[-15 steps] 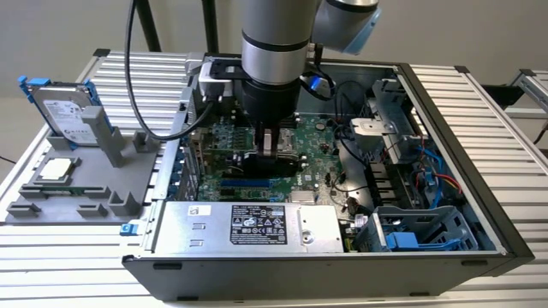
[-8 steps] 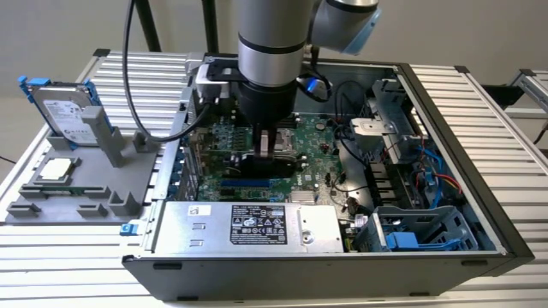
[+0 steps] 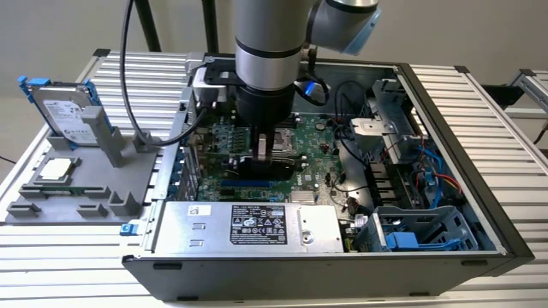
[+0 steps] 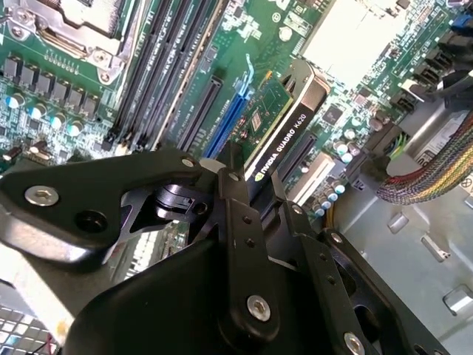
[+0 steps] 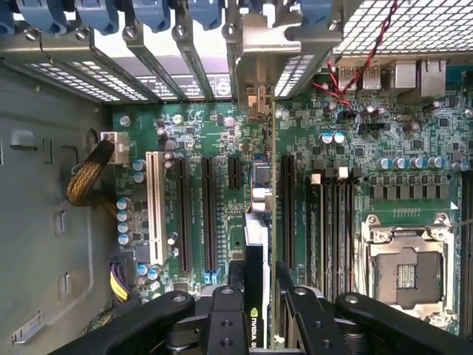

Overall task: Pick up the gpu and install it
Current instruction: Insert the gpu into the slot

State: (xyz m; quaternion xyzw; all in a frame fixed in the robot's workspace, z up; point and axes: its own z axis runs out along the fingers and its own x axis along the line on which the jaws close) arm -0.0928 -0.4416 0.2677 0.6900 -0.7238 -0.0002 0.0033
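Grey holder [image 3: 77,186] on the exterior view's left carried a hard drive [image 3: 64,112] on the slatted surface [image 3: 51,250]. Right of it stood the open case [image 3: 445,256], the gripper [image 4: 247,174] inside, pinching the gpu [image 4: 284,122] edge-on just above the motherboard [image 5: 192,133] slots. Thin, stiff and light, the card looked fragile; its bare edges seemed the safest hold.

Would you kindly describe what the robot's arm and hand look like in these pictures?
The arm is a smooth silver-grey cylinder with a pale blue joint cap and a black wrist section. A thick black cable hangs beside it. The hand is matte black, built of flat angular links joined by silver screws, as both wrist views show.
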